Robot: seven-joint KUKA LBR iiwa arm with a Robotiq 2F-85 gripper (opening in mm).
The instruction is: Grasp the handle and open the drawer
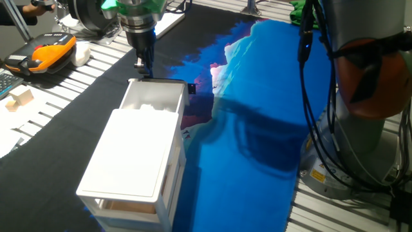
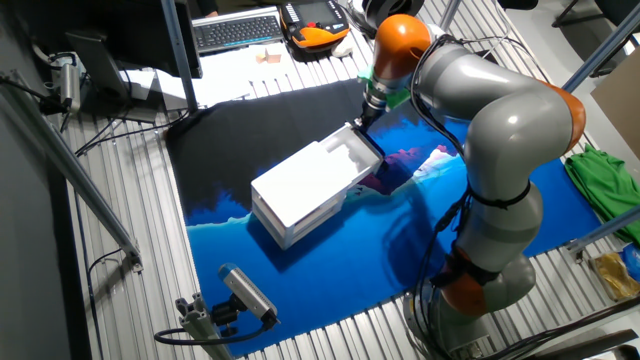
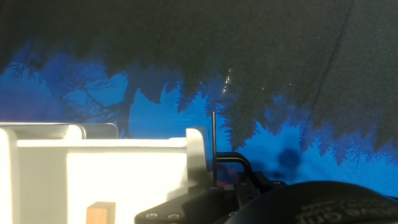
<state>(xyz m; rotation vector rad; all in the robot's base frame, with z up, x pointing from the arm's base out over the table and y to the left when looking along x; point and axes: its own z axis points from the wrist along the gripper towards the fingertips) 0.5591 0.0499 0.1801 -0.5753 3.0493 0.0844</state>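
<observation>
The white drawer unit (image 1: 132,164) stands on the blue and black cloth. Its top drawer (image 1: 153,100) is slid partly out at the far end, and its open tray shows. The thin dark handle (image 1: 164,80) runs across the drawer's front face, with a black end piece (image 1: 191,88). My gripper (image 1: 143,69) points down at the handle's left part, fingers close together around it. In the other fixed view the gripper (image 2: 364,120) is at the drawer's (image 2: 350,155) far end. In the hand view the handle (image 3: 214,146) is a thin bar beside the drawer wall (image 3: 196,155).
An orange and black device (image 1: 48,51) and small wooden blocks (image 1: 19,96) lie at the left on the slatted table. The arm's grey base (image 1: 367,96) and cables stand at the right. A keyboard (image 2: 235,30), a green cloth (image 2: 600,180) and a small camera (image 2: 245,290) lie around the cloth's edges.
</observation>
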